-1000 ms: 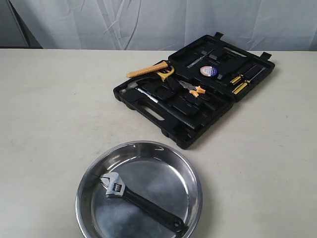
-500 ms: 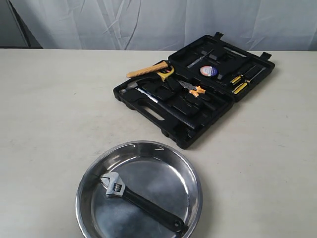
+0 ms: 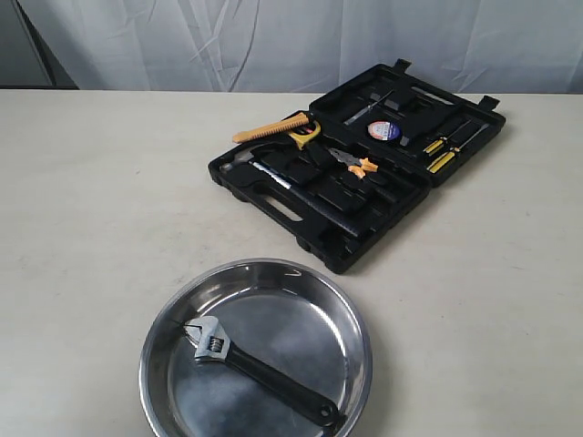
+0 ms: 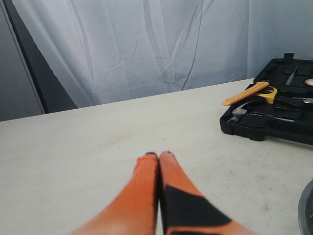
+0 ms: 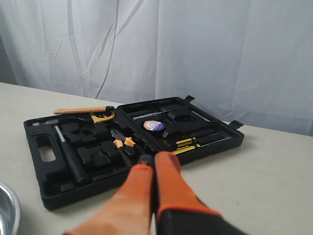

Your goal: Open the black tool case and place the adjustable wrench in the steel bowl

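Nothing has shifted over the past second: bowl, wrench and case lie exactly where they lay before, and neither arm enters the exterior view.

On the left, the left gripper [image 4: 159,155] is held level well above the bare pale table [image 3: 91,200], its orange fingers pressed together with nothing between them. It is well apart from the case, which shows at the far edge of its wrist view.

Nearest the exterior camera, left of centre, sits the steel bowl [image 3: 264,264]. The adjustable wrench [image 3: 260,369] lies flat inside it, silver jaw head toward the bowl's left side and black handle running diagonally to the near right rim.

Beyond the bowl and to its right, the black tool case [image 3: 383,228] lies opened flat on the table, both halves facing up. Its left half holds a hammer [image 3: 273,177] and orange-handled pliers [image 3: 360,166], with a long orange-and-yellow tool [image 3: 273,130] jutting over the far edge. Its right half carries a round roll of tape [image 3: 383,130] and yellow-and-black screwdrivers [image 3: 442,155].

On the right, the right gripper [image 5: 155,159] is held in front of the open case, orange fingers closed against each other and empty. A white curtain [image 3: 273,45] hangs behind.
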